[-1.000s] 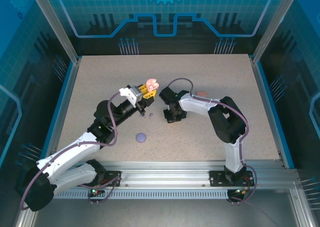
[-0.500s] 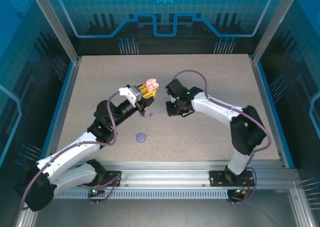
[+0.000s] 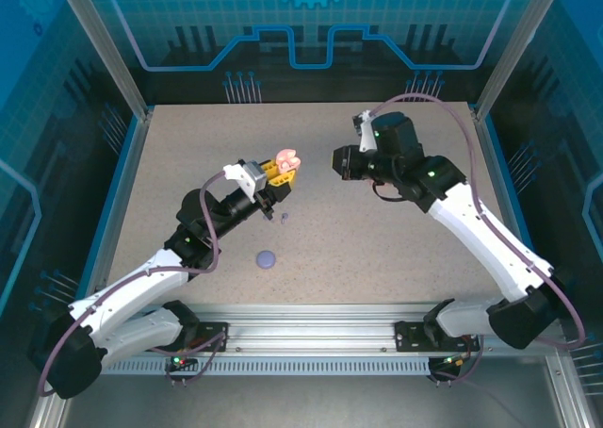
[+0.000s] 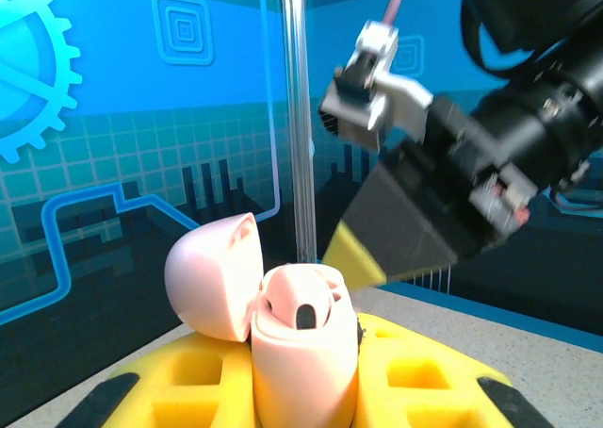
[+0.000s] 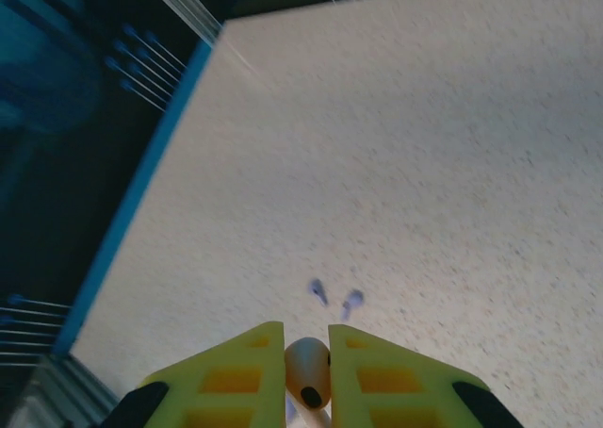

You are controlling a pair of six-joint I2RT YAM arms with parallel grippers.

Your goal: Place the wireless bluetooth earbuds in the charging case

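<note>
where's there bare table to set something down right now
Free: the far-left corner of the table beyond the left arm, and the near middle between the purple case and the right arm. Crowded: the centre, where left fingers hold the pink case, right fingers a pale earbud, purple earbuds nearby.

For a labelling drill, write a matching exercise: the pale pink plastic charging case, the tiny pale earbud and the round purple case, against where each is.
Things:
1. pale pink plastic charging case
2. tiny pale earbud
3. round purple case

Places:
a. pinched in the right gripper
b. lying on the table
c. held in the left gripper, lid open

Pairs: 1-c, 2-a, 3-b
</note>
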